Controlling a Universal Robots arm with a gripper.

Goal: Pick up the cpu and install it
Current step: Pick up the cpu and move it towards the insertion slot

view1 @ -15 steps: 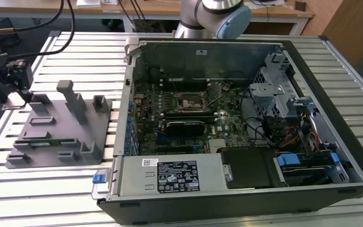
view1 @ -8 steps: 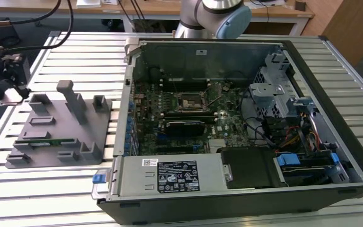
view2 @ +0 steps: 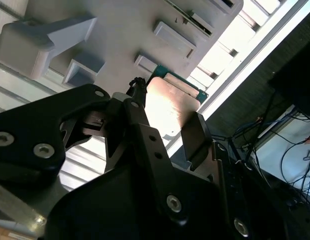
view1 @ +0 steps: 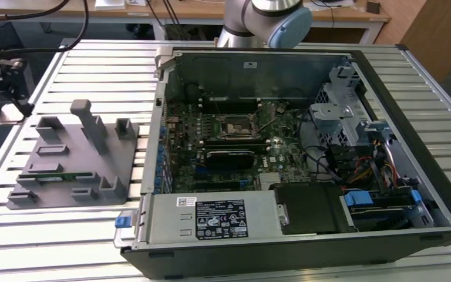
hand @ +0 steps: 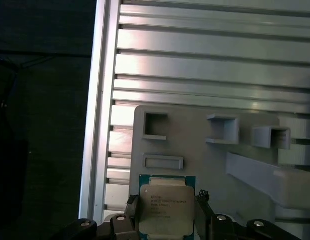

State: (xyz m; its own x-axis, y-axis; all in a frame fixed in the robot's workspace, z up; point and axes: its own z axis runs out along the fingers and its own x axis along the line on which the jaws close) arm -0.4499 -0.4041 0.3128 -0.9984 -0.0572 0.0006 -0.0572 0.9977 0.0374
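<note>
In both wrist views the tool (hand: 166, 214) (view2: 167, 122) is closed to a narrow gap, about the width of the cpu (hand: 166, 207) (view2: 167, 105). It pinches the chip between its two black fingers (hand: 132, 210) (view2: 196, 134), which press on opposite edges. The chip's shiny silver top faces the first wrist camera, and a thin green rim shows along one side. It hangs beside the grey holder block (hand: 195, 150) (view2: 120, 40), near a low rectangular pocket (hand: 163, 161) in the block. The chip is clear of the block's surface, not touching it.

The holder lies on the slatted aluminium table (hand: 195, 60) (view1: 92, 59), and the chip is near the corner of the block closest to the table's outer rail (hand: 97, 100). Dark floor lies past that rail. Raised posts and open-topped boxes (hand: 222, 129) stand on the block a little way from the chip, and a long sloping ridge (hand: 265, 172) runs near one side of the tool.

In the exterior view the holder (view1: 61, 158) sits on the exterior view's left of the open computer case (view1: 257, 70), just beside it. A green memory stick (view1: 57, 174) lies on the holder. Inside the case, the black-framed socket (view1: 234, 125) sits mid-board, with cables and drive cages on the exterior view's right.
</note>
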